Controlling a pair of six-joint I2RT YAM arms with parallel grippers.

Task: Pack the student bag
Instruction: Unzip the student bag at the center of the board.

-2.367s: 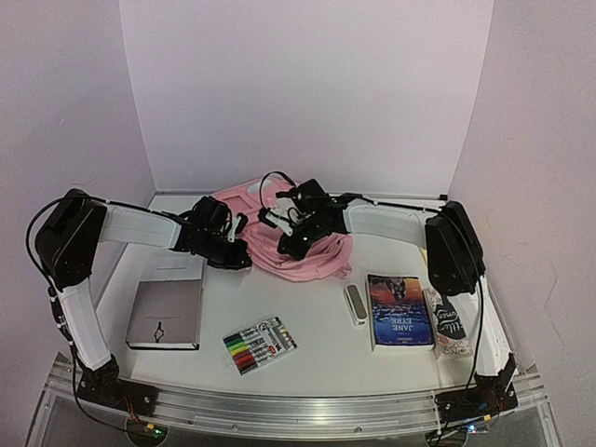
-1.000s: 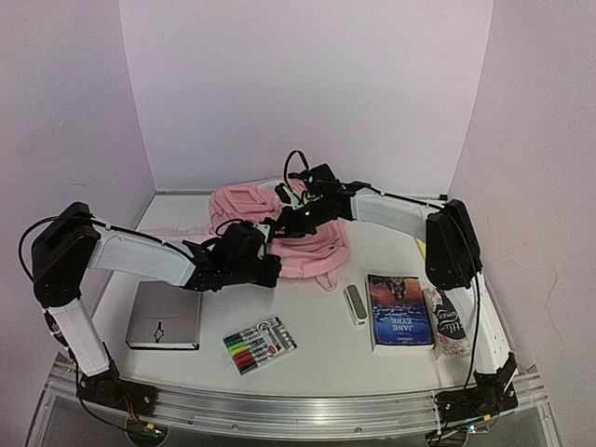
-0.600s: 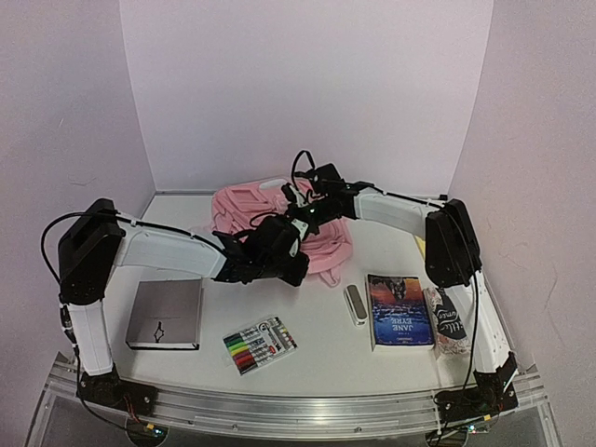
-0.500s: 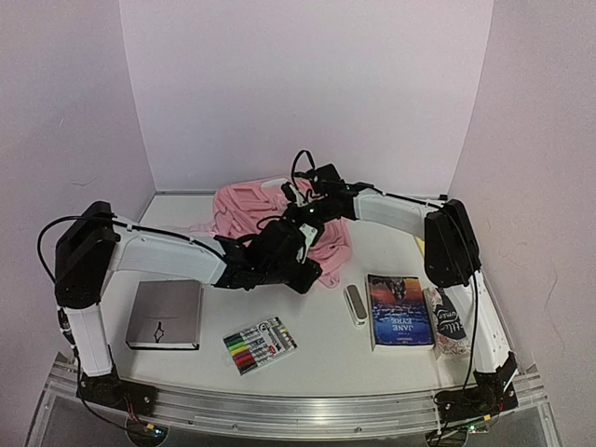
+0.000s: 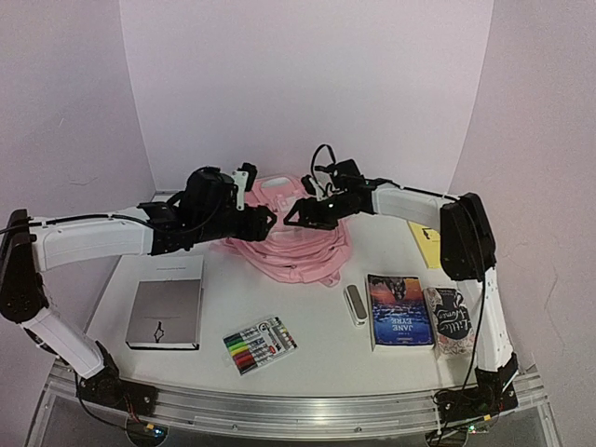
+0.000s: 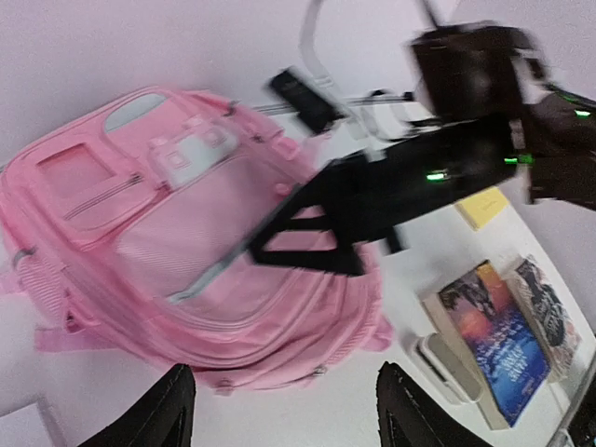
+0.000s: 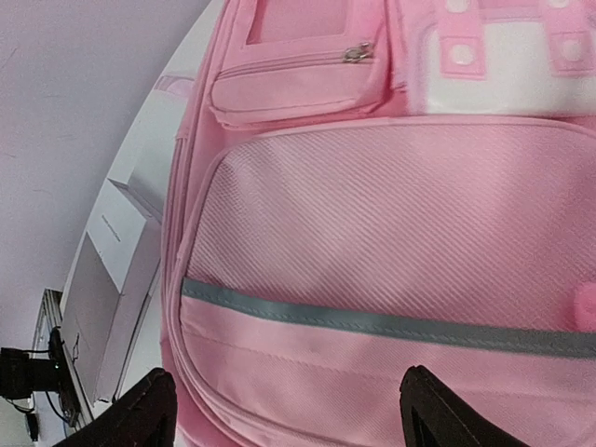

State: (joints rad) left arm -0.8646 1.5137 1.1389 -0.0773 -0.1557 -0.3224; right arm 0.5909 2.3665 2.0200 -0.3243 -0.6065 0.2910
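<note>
The left gripper and right gripper are held spread, nothing pinched; the student bag is seen below.

student bag: pink all over; front panel finely ribbed, crossed by one grey band; white patch set with pink squares near the top.
marker pack, 6 o'clock of the bag: mixed row with red, yellow and green among black.
notebook, 8 o'clock: grey cover with a white band and a small black emblem.
Jane Eyre book, 4 o'clock: deep blue, orange glow, white lettering.
paper slip, 3 o'clock: yellow.
table: white.
</note>
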